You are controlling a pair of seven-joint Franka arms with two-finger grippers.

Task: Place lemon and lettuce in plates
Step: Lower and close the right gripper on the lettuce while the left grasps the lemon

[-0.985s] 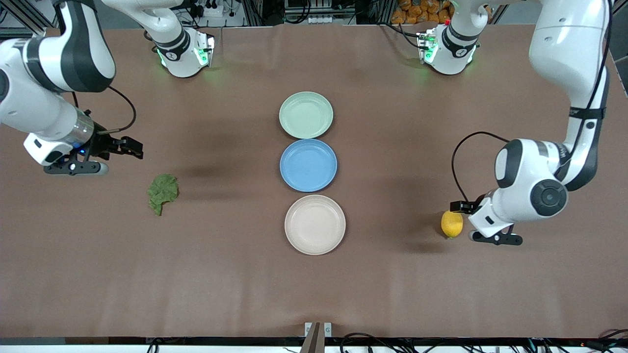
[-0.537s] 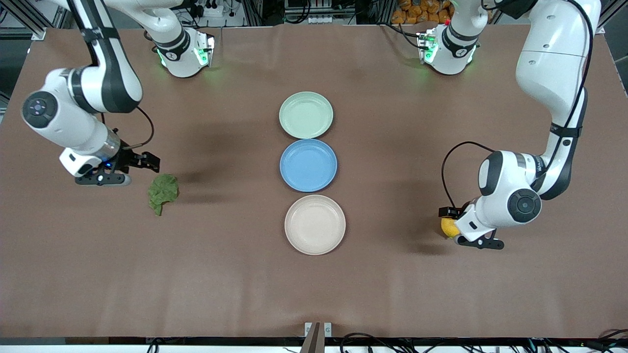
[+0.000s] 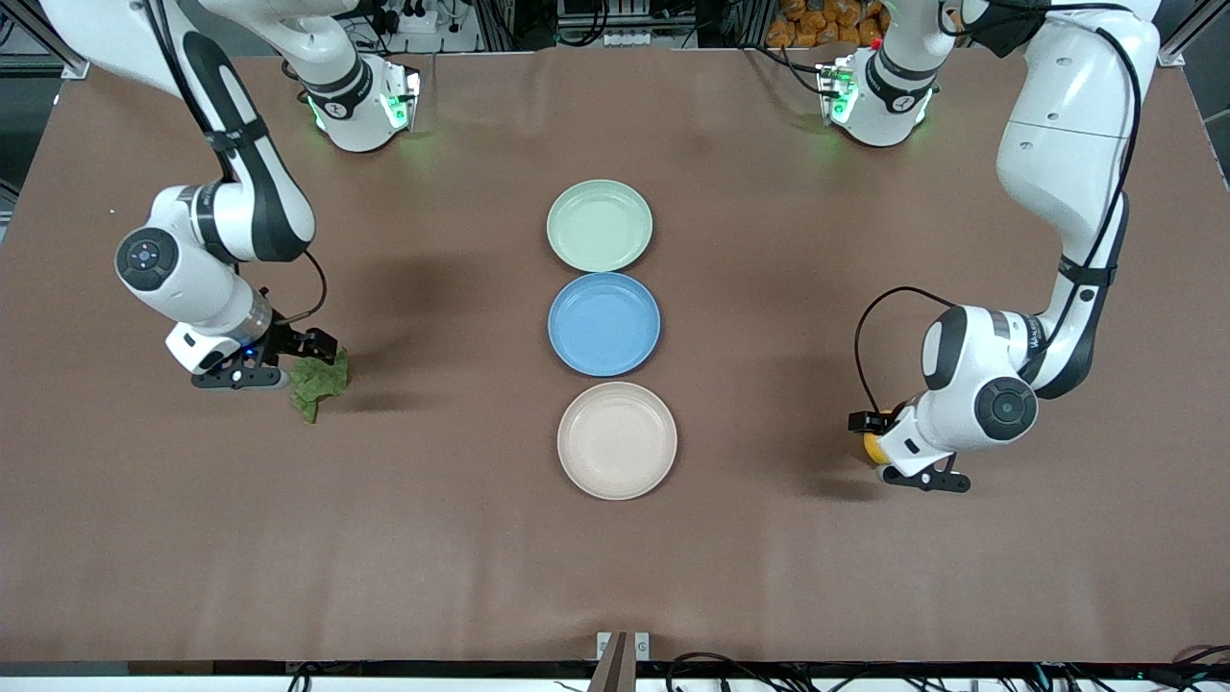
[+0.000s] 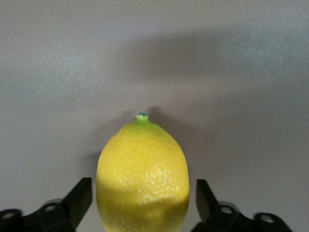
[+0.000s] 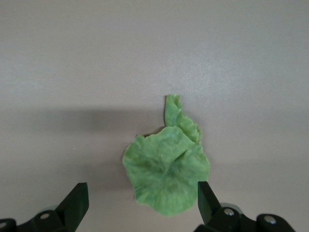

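Left gripper (image 3: 876, 434) is down at the table toward the left arm's end, fingers (image 4: 77, 200) spread wide with the lemon (image 4: 142, 176) between them; a gap shows on each side, so no squeeze. The lemon lies on the table, its green-tipped end pointing away from the wrist.

Right gripper (image 3: 312, 358) is low over the lettuce (image 5: 167, 168) toward the right arm's end, fingers (image 5: 75, 205) parted on either side of the leaf, apart from it. The leaf lies flat on the table.

Green plate (image 3: 600, 226), blue plate (image 3: 603, 323) and beige plate (image 3: 617, 440) sit in a row at the table's middle, well apart from both grippers.
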